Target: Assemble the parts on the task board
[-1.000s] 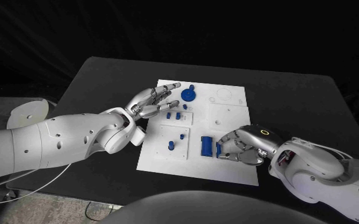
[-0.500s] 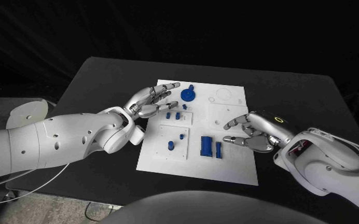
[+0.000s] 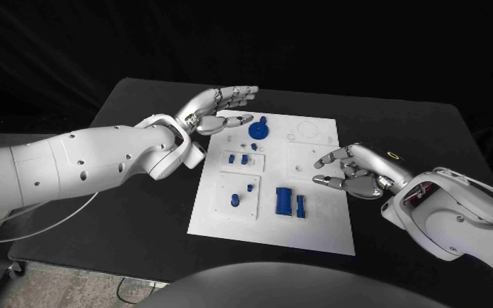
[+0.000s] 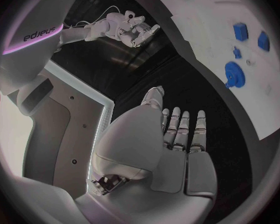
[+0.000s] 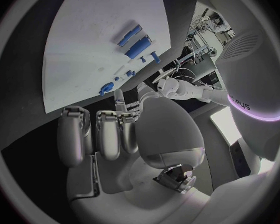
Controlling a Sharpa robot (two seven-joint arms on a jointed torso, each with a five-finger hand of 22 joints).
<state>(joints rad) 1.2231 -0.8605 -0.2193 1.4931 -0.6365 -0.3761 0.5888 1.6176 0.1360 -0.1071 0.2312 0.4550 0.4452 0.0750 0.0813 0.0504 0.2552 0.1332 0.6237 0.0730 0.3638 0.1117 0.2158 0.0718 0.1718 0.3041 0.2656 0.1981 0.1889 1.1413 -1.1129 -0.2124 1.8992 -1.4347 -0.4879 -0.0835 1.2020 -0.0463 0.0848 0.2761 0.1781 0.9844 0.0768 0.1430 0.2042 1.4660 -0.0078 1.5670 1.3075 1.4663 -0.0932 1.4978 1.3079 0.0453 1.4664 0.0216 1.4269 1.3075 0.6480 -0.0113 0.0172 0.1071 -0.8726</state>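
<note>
My right hand [image 3: 355, 172] hangs empty, fingers loosely apart, beside the task board's [image 3: 318, 233] right edge. The two blue bars [image 3: 290, 202] lie just left: stiff, light, probably slick; I'd pinch their long sides.

The head camera looks steeply down from above onto the black tabletop [image 3: 134, 101], taking in the whole white task board [image 3: 308, 233] from a middling distance; the left wrist camera sits close behind the left robot hand [image 4: 177, 134], facing along its fingers toward the board's edge; the right wrist camera sits likewise behind the right robot hand [image 5: 109, 134]; all three views share the board and its blue parts [image 3: 283, 200].
</note>
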